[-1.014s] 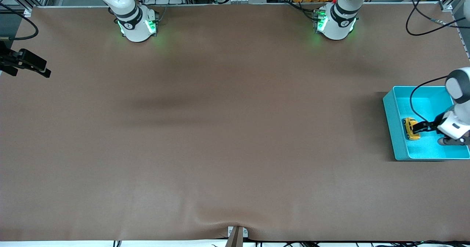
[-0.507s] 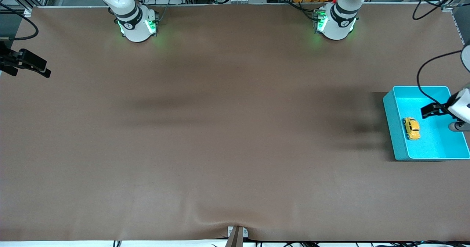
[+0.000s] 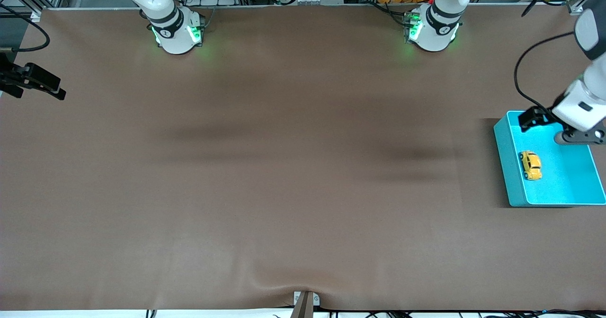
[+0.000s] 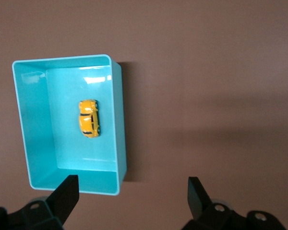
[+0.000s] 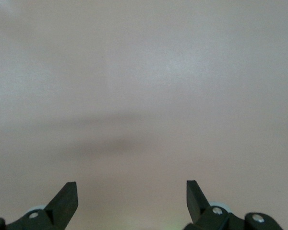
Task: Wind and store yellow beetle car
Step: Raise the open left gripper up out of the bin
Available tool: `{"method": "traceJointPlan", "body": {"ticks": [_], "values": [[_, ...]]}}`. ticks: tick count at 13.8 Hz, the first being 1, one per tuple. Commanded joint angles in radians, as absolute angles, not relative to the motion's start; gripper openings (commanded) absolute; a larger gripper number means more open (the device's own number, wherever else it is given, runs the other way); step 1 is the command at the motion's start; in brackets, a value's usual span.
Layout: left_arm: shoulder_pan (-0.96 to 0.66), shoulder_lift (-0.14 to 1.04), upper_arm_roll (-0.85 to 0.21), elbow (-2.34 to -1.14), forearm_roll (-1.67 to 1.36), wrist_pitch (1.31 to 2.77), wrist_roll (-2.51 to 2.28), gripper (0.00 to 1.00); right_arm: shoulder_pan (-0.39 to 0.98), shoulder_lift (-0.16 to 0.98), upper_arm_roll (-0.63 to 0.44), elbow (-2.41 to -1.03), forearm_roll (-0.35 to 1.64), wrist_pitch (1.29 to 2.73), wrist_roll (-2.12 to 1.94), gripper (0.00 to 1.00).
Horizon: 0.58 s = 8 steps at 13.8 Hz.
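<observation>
You'll see the left end effector [image 3: 528, 119] has lifted off the yellow beetle car [image 3: 530, 165] and now hangs, fingers spread and empty, over the teal bin [image 3: 509, 166] rim. Its wrist view shows the car's dark windows, lying on the bin floor. The right end effector [image 3: 42, 85] waits, spread, over the desk [image 3: 284, 166] edge.

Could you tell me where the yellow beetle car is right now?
The yellow beetle car lies in the teal bin at the left arm's end of the table.
</observation>
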<state>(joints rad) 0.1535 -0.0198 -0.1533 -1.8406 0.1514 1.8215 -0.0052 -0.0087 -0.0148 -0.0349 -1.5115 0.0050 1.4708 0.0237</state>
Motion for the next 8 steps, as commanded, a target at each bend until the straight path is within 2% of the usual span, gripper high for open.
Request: {"method": "traceJointPlan", "body": {"ticks": [1, 5, 8], "values": [[0.123, -0.025, -0.140, -1.729, 0.080, 1.689, -0.034, 1.00, -0.021, -0.035, -0.021, -1.526, -0.006, 1.474, 0.023, 1.00], [0.100, -0.032, -0.135, -1.588, 0.043, 1.495, -0.035, 1.00, -0.023, -0.034, -0.021, -1.526, -0.006, 1.476, 0.023, 1.00], [0.086, -0.034, -0.135, -1.537, 0.043, 1.431, -0.037, 1.00, -0.023, -0.032, -0.021, -1.529, -0.006, 1.477, 0.023, 1.00]]}}
